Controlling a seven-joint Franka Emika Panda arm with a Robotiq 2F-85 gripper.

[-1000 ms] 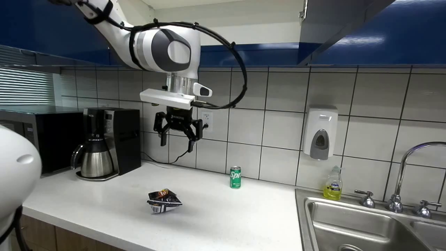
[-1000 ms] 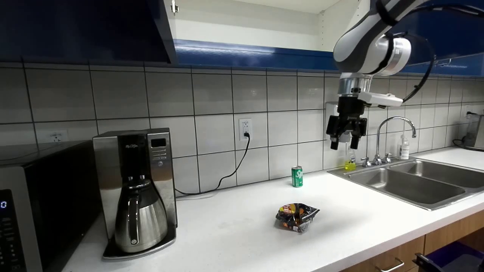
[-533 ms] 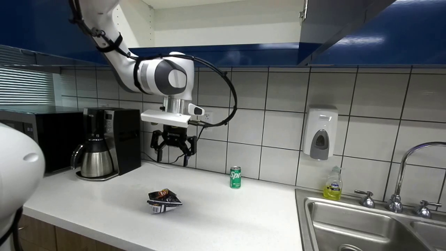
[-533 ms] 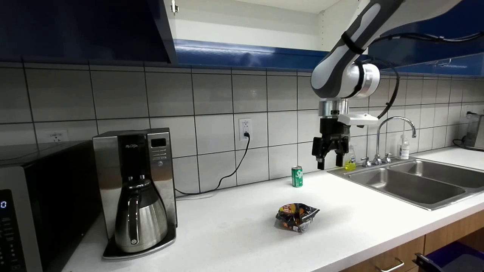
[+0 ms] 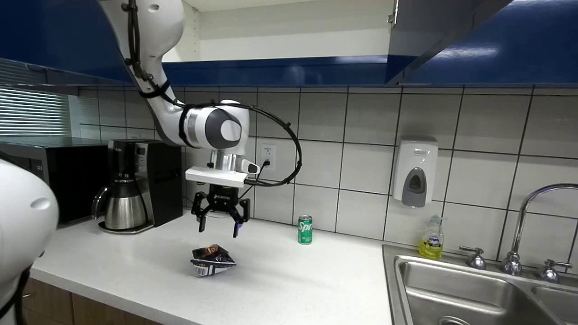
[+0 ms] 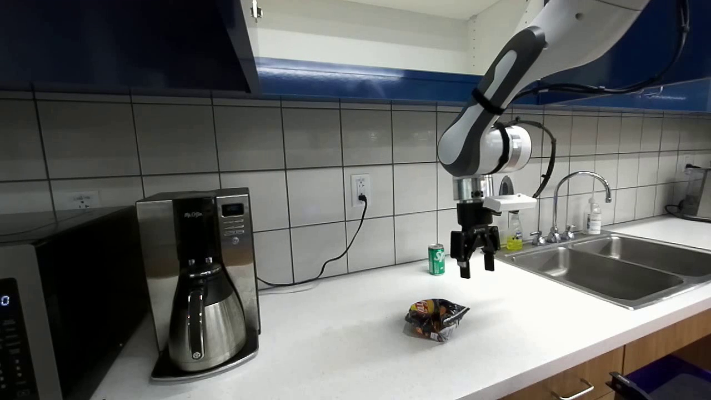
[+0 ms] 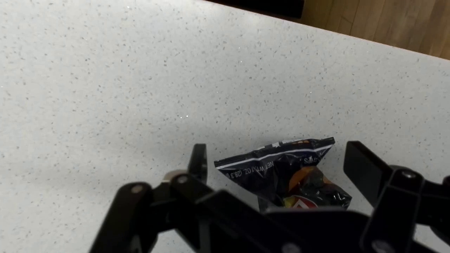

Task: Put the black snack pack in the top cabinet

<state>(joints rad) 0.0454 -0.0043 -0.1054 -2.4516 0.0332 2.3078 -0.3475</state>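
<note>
One spread pincer [image 5: 219, 230] above one black snack pack [image 5: 212, 260]; one green can [image 5: 305, 230], upright.

Coffee maker [image 5: 156, 185] beside microwave [image 6: 72, 294]; green can [image 5: 305, 229] near tiled wall [image 5: 368, 119]; yellow-liquid bottle [image 5: 432, 244] at sink [image 5: 451, 280]

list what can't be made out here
Pack: partly hidden by gripper in wrist view.
Cabinet: cut off by picture's top edge in both exterior views.
Microwave: cut off by picture's left edge in both exterior views.
Yellow bottle: fine print too small in both exterior views.
</note>
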